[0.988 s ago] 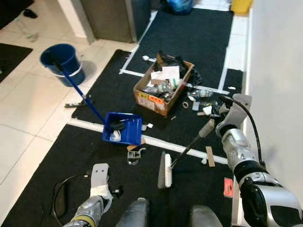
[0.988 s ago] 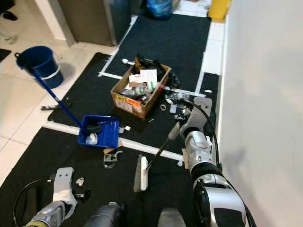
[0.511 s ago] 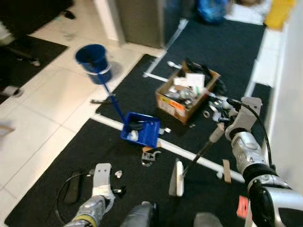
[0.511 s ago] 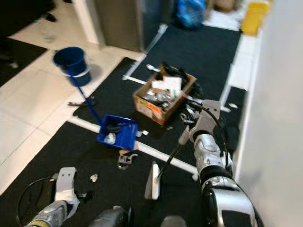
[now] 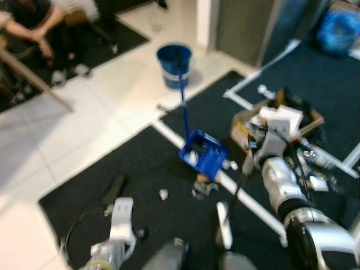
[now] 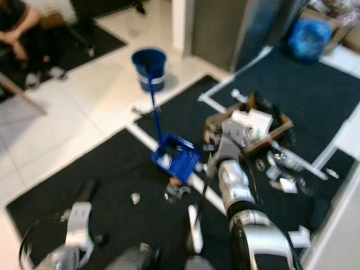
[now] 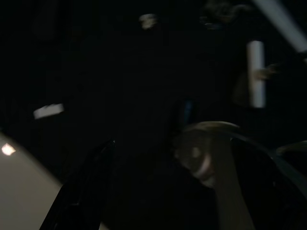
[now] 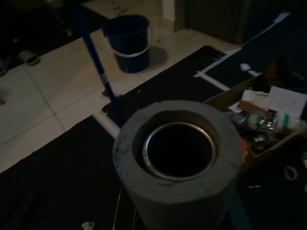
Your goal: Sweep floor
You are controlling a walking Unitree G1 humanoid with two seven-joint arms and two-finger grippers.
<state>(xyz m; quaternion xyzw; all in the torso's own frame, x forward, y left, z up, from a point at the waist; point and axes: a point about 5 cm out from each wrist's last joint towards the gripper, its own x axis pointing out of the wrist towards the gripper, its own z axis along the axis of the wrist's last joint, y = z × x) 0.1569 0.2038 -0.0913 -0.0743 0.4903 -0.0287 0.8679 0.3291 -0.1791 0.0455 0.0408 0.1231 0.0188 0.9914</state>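
broom [image 5: 226, 225] handle in the right gripper [image 5: 252, 159] fingers' closed grasp; left fingers' state unclear

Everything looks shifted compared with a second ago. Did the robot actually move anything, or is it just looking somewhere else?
Mostly the view swung: the robot turned left, bringing a seated person into sight. The right gripper still holds the broom, its head on the black mat. The blue dustpan, bucket and cardboard box kept their places. The left gripper stays low.
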